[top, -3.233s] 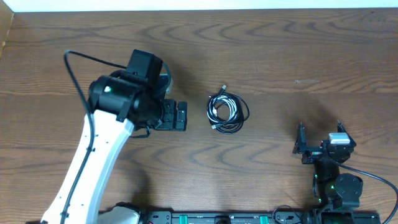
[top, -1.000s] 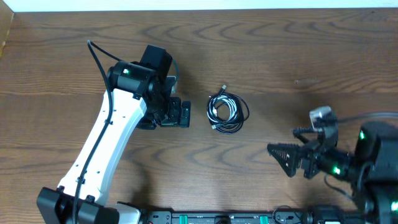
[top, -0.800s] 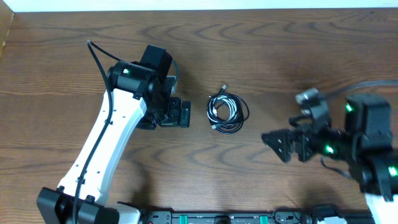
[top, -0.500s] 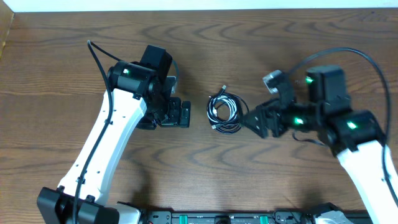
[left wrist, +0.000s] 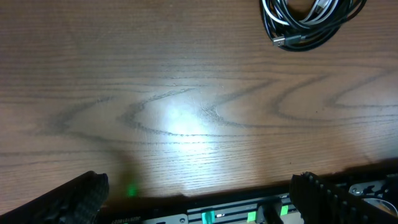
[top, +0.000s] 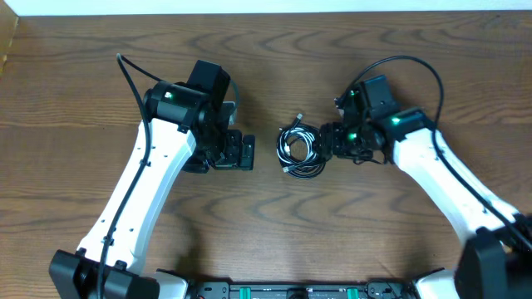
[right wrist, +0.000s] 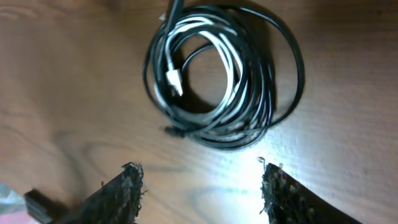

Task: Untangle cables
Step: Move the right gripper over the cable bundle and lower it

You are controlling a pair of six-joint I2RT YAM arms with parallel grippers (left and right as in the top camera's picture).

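Black and white cables (top: 303, 148) lying coiled together; right gripper (right wrist: 200, 167) hovering just right, jaws spread, empty; left gripper (left wrist: 200, 179) gaping, left of them.

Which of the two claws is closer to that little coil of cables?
Right. The right claw is at the edge of the coil of cables; the left claw sits off the opposite side with a clear gap between.

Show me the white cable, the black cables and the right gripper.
white cable (right wrist: 227, 53): right wrist view, on its curved loop.
black cables (right wrist: 230, 138): right wrist view, lower bundle.
right gripper (right wrist: 200, 169): right wrist view, midway between fingertips.
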